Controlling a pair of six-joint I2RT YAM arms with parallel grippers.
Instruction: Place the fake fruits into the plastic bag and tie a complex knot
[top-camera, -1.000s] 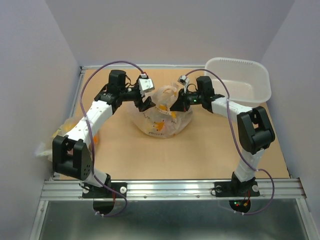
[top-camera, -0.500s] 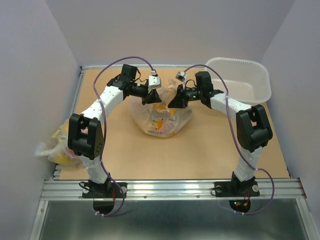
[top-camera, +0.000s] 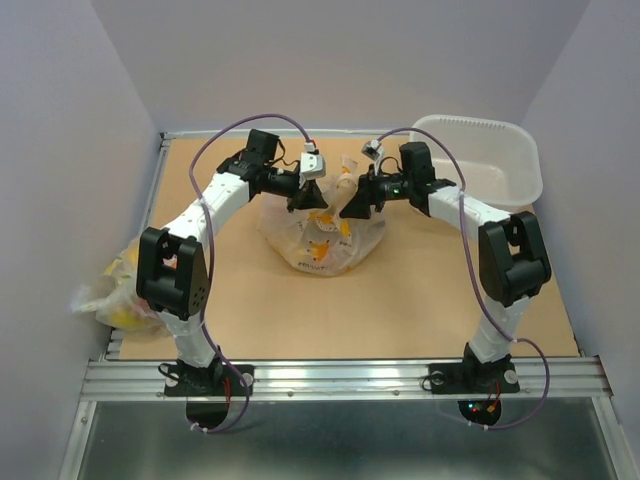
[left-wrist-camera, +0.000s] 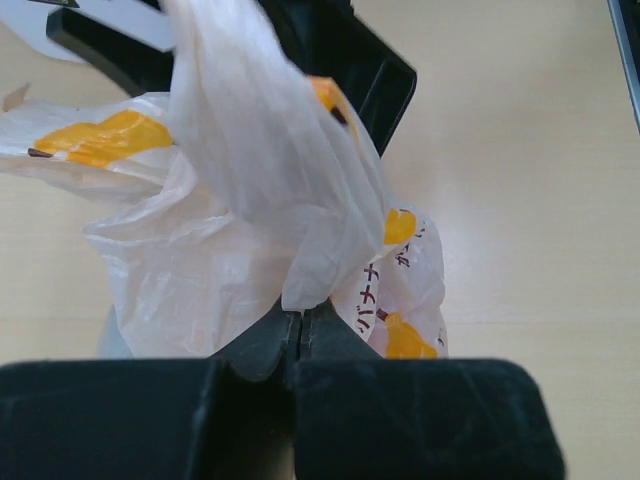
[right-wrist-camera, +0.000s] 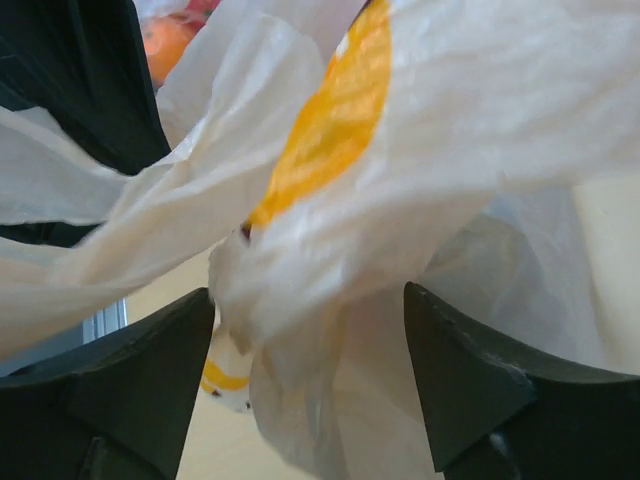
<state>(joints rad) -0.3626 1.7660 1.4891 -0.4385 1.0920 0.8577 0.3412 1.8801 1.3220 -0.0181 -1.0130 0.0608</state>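
Plastic bag (top-camera: 320, 240) | L gripper (left-wrist-camera: 301, 320) pinches its top film | R gripper (right-wrist-camera: 305, 300) spread wide, film draped btw

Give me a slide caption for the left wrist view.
Left fingers shut on a strip of the plastic bag, orange prints showing, above the tan table.
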